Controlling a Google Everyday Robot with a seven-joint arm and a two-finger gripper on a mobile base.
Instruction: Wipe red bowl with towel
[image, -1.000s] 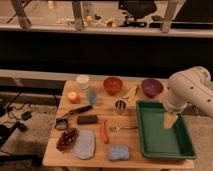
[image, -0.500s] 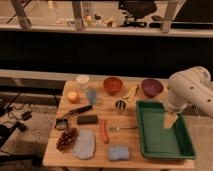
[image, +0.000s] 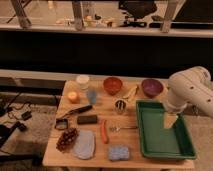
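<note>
Gripper (image: 171, 121) on the end of a bulky white arm (image: 192, 92), extending in from the right edge and hanging over the right half of a green tray (image: 139, 131). Stands with fingers spread wide; grips nothing. Red bowl (image: 113, 85) upright at the back of the wooden table (image: 105, 106), about mid-width, well apart from the gripper. Towel (image: 83, 145) flat at the front left of the table, limp and oval, touching or just beside a bunch of dark grapes (image: 66, 139) on its left; well apart from the red bowl, with most of the table's depth between them. Purple bowl (image: 151, 87) right of the red bowl in the same back row, a yellow banana-like piece (image: 131, 92) between the two. Left of the red bowl, a white cup (image: 82, 81) at the back, a grey-blue cup (image: 92, 96) just in front of it, and an orange fruit (image: 73, 96) near the left edge. Small metal cup (image: 120, 106) in front of the red bowl, just beside the tray's back left corner. Mid-table: a black-handled tool (image: 75, 111), a dark block (image: 87, 119), an orange-red stick-shaped item (image: 104, 131) and a spoon (image: 122, 128) pointing toward the tray. Thick blue pad (image: 119, 152) at the front edge, between towel and tray.
</note>
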